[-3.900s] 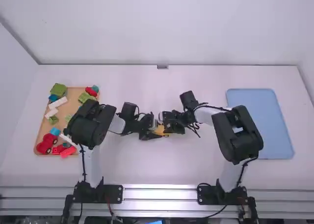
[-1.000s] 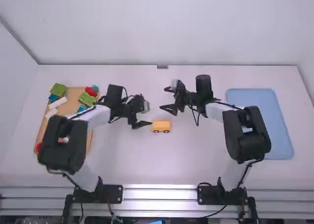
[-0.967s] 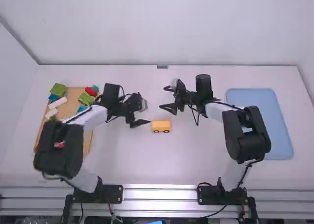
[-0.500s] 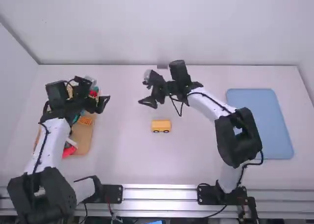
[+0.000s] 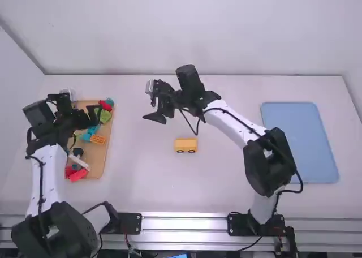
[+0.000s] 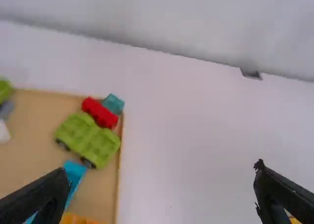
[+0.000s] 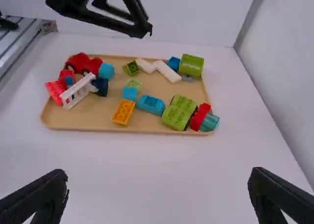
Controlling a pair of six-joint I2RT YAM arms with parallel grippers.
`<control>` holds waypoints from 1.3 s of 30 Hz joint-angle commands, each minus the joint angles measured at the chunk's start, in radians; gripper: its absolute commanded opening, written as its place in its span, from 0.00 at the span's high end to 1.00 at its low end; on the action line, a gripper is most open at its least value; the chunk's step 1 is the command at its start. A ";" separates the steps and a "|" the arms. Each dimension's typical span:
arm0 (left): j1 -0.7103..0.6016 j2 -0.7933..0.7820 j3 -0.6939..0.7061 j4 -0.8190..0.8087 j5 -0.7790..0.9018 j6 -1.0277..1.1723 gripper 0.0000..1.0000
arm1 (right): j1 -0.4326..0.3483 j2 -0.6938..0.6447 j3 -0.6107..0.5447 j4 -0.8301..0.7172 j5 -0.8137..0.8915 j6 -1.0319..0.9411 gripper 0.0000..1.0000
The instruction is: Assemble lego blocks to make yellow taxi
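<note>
Over the far part of the wooden tray, my left gripper (image 5: 95,114) hangs with nothing between its fingers; in the left wrist view this gripper (image 6: 162,184) is wide open. My right gripper (image 5: 151,108) is above the table between tray and yellow vehicle, farther back than the vehicle, and in the right wrist view the gripper (image 7: 158,182) stands open and holds nothing. The yellow vehicle (image 5: 185,145), with dark wheels along its near side, rests upright mid-table, touched by neither gripper. An orange brick (image 5: 98,139) lies in the tray; the right wrist view shows this orange brick (image 7: 123,112) studs up.
The wooden tray (image 7: 162,131) holds several loose pieces: a red car (image 7: 83,63), green blocks (image 7: 179,112), blue, white and red ones. A blue mat (image 5: 300,142) lies at the right. Walls stand behind the table and at its left.
Both grippers were at the yellow vehicle earlier and have let go of it. The left swung left over the tray; the right moved back and left. The vehicle stayed put over the last second.
</note>
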 commanded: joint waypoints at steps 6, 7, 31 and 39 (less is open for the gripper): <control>0.148 -0.038 0.003 -0.110 -0.038 -0.293 0.01 | 0.051 0.016 0.027 0.051 -0.018 0.043 0.01; 0.161 -0.042 0.003 -0.123 -0.059 -0.309 0.01 | 0.052 0.018 0.027 0.059 -0.017 0.052 0.02; 0.189 -0.137 0.027 -0.261 -0.568 -0.475 0.01 | 0.050 0.023 0.026 0.083 0.072 0.113 0.02; 0.180 0.011 0.156 -0.326 -0.596 -0.492 0.01 | 0.037 0.023 0.026 0.086 0.092 0.111 0.02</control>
